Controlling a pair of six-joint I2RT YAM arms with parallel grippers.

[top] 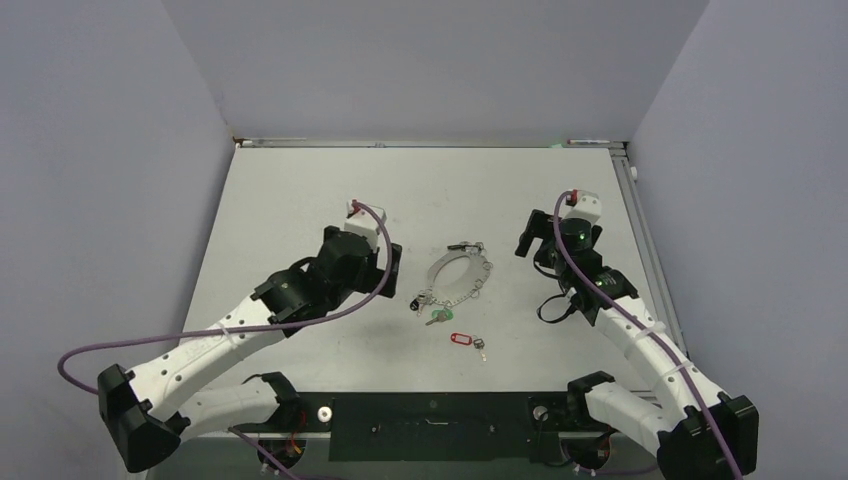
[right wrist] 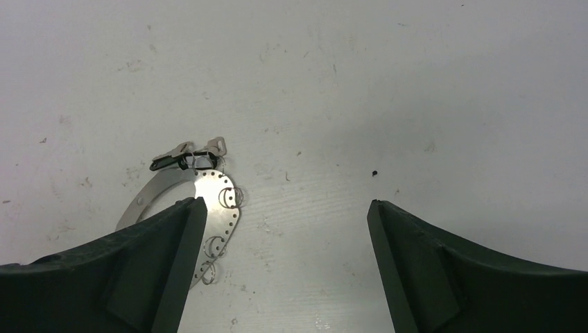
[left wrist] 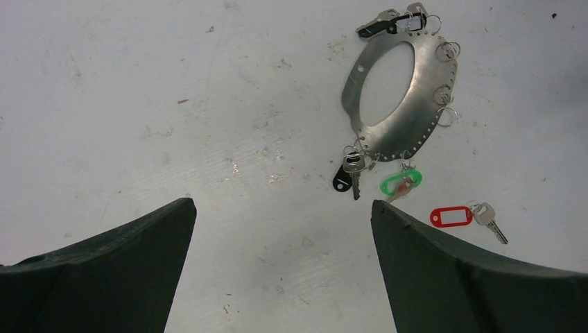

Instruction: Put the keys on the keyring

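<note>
The keyring [top: 436, 272] is a flat silvery oval plate with holes and small split rings, lying mid-table between both arms. It also shows in the left wrist view [left wrist: 433, 90] and, partly behind a finger, in the right wrist view [right wrist: 215, 201]. A key with a green tag [left wrist: 400, 183] lies at its near end; whether it is hooked on I cannot tell. The red-tagged key [left wrist: 451, 216] lies loose, apart from the ring [top: 461, 339]. My left gripper [left wrist: 281, 202] stands open to the left of the ring [top: 392, 270]. To the ring's right, my right gripper [right wrist: 286, 201] is open and empty [top: 530, 235].
Black-headed keys sit at the keyring's far end [left wrist: 378, 26] and near end [left wrist: 344, 179]. A metal rail [top: 640, 230] runs along the table's right and back edges under grey walls. A black bar [top: 430, 415] lies between the arm bases.
</note>
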